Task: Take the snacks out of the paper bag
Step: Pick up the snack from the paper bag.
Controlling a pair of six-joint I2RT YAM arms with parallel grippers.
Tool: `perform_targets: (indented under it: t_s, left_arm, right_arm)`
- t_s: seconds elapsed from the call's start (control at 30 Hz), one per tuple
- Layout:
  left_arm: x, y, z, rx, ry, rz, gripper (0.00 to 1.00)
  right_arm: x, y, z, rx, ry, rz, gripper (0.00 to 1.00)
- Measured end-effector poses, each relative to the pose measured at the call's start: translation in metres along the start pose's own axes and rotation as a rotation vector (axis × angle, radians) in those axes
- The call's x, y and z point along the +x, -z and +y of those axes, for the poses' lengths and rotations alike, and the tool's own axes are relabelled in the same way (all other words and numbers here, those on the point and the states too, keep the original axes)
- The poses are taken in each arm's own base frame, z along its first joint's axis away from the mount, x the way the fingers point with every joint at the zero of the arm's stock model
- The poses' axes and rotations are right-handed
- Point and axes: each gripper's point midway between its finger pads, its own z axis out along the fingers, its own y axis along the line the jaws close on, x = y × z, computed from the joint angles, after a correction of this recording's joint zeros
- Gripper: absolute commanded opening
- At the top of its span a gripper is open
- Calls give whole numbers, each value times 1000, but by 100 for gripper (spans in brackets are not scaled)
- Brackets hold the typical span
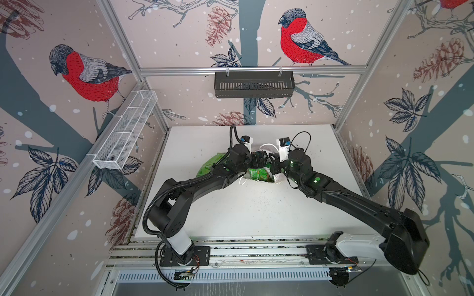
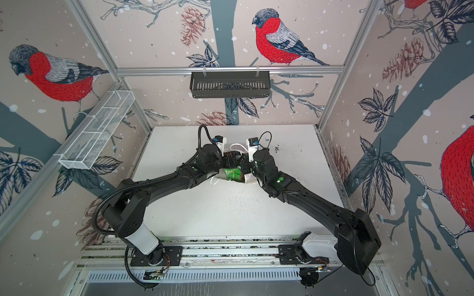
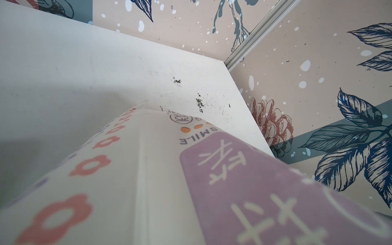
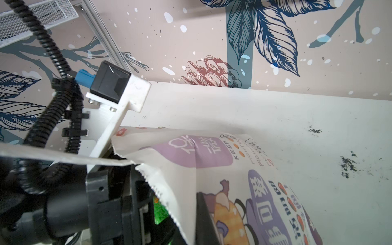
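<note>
The white paper bag (image 1: 278, 178) (image 2: 250, 178) lies in the middle of the table, mouth towards the front. Green snacks (image 1: 259, 174) (image 2: 232, 175) show in its mouth. Another green packet (image 1: 209, 164) lies on the table behind the left arm. My left gripper (image 1: 259, 160) reaches into the mouth from the left. Its jaws are hidden by the bag's printed wall (image 3: 148, 169), and I cannot see whether they hold anything. My right gripper (image 1: 274, 166) (image 4: 191, 229) is shut on the bag's serrated rim (image 4: 169, 191), one finger (image 4: 204, 216) outside the wall. A bit of green packet (image 4: 160, 212) shows behind that rim.
A white mesh basket (image 1: 125, 133) hangs on the left wall and a black slotted basket (image 1: 254, 84) on the back rail. The bag's white cord handle (image 1: 266, 147) loops behind the grippers. Black specks mark the white table (image 1: 243, 210) right of the bag.
</note>
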Motion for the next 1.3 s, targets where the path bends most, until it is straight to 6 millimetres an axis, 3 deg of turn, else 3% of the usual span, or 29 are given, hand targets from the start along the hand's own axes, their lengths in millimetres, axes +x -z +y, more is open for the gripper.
perform_targets:
  t_s: [0.27, 0.37, 0.43, 0.57, 0.83, 0.9, 0.97, 1.07, 1.3]
  left_arm:
    - [0, -14, -6, 18, -6, -7, 88]
    - [0, -17, -7, 16, -15, -9, 80]
    - [1, -19, -8, 19, -20, -13, 66]
    - [3, -22, -5, 11, -28, -15, 52]
    - [5, -29, -6, 3, -51, -20, 38]
    - [4, -30, -6, -3, -57, -24, 24]
    - [4, -30, -6, -5, -58, -25, 21]
    - [3, -32, -7, -3, -58, -27, 3]
    - [2, -34, -7, -8, -67, -26, 0]
  right_arm:
    - [2, 0, -3, 11, 0, -4, 0]
    - [3, 0, -5, 17, -1, -8, 0]
    - [3, 0, -7, 20, -2, -7, 0]
    - [4, 0, -8, 23, -4, -8, 0]
    - [1, 6, -9, 21, -6, -14, 0]
    - [2, 6, -10, 22, -6, -11, 0]
    - [1, 7, -10, 21, -6, -13, 0]
    - [2, 8, -11, 24, -7, -11, 0]
    - [3, 8, -12, 26, -8, -12, 0]
